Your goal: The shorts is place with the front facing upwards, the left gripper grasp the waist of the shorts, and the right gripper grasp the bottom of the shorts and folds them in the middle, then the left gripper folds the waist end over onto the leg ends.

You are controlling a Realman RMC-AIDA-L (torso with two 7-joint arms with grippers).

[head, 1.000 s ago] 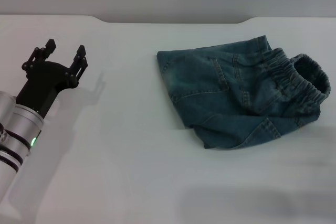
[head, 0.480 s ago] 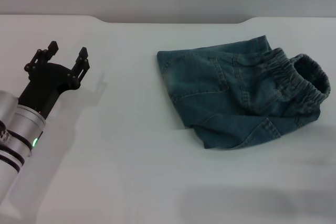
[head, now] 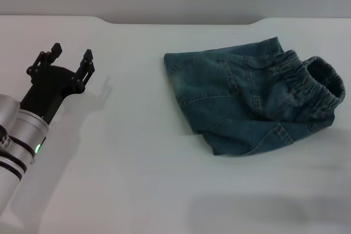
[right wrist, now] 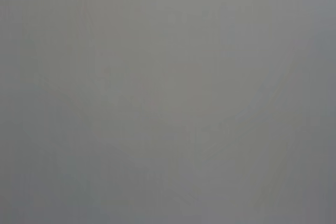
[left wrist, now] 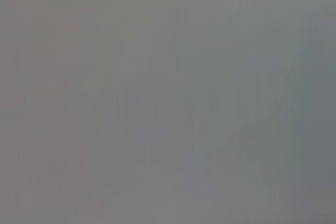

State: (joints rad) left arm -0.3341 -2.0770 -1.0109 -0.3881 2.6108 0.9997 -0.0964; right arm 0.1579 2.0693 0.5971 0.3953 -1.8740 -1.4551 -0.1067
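One white table (head: pixel 137 179) spans whole head view. Denim shorts (head: pixel 249 102) seen lying right of table centre, bunched in loose folded heap; elastic waistband (head: pixel 307 80) turned up at heap's right end, layers doubled over beneath. Fold judged roughly made yet untidy; heap would equally fit rumpled shorts awaiting folding, so stage not settled. Left gripper (head: pixel 70 55) held above table, well left of shorts, jaws set moderately apart, nothing held, nothing touched. Right gripper not seen; wrist views show nothing usable.
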